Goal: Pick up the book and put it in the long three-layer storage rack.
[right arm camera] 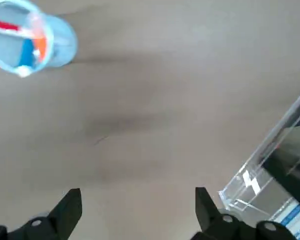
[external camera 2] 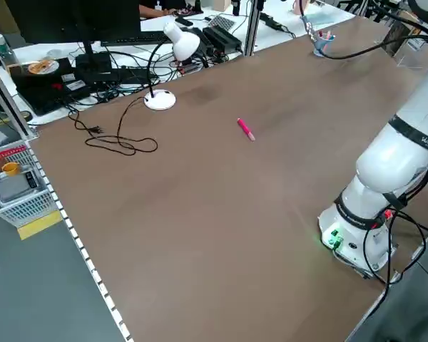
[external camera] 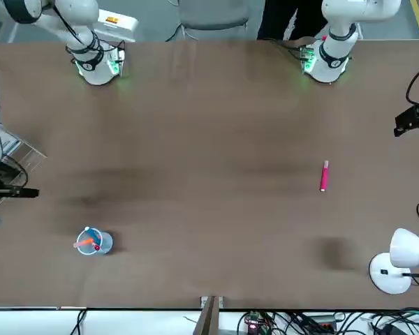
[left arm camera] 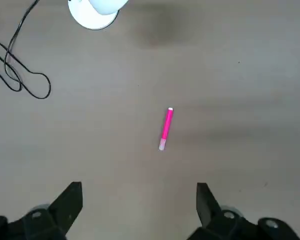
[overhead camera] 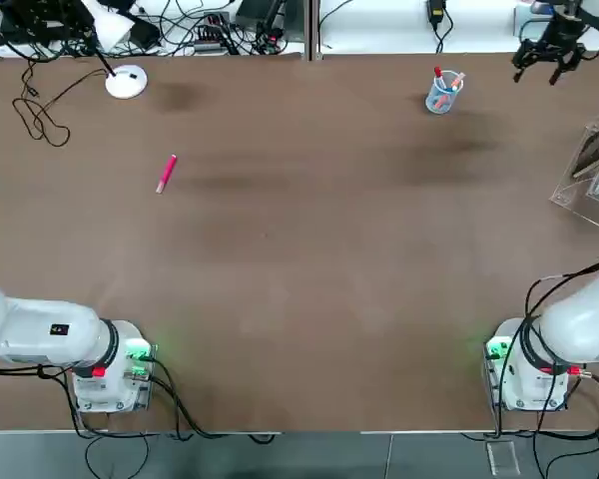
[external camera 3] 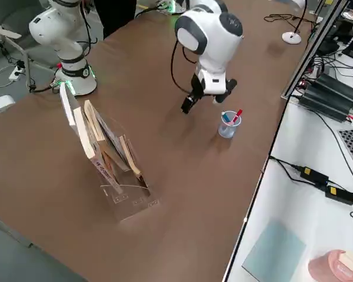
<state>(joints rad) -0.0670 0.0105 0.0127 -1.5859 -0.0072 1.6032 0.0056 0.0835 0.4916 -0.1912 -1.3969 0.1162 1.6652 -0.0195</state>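
Right gripper: jaws spread wide, nothing between them, hanging above the table between the cup of pens and the near corner of the clear rack. Note the dark cover standing behind the rack's clear wall; this is probably the book, so you may judge it already lodged in a tier and the placing step done. What the next move calls for, on that reading, is only that you lift the right arm clear without brushing the rack's corner or the cup, and confirm that the book sits fully in its slot. Left gripper: equally wide and empty, parked high over the left half of the table, with a pink pen lying flat below it and the base of a white lamp beyond. Compare the views. The right side view alone shows you the whole rack, its slanted tiers filled with leaning flat items, and the right gripper just beside the cup. The top view cuts the rack at the frame's edge and shows only part of its contents; the left side view does not show its contents. Which tier holds the book cannot be told from any view.
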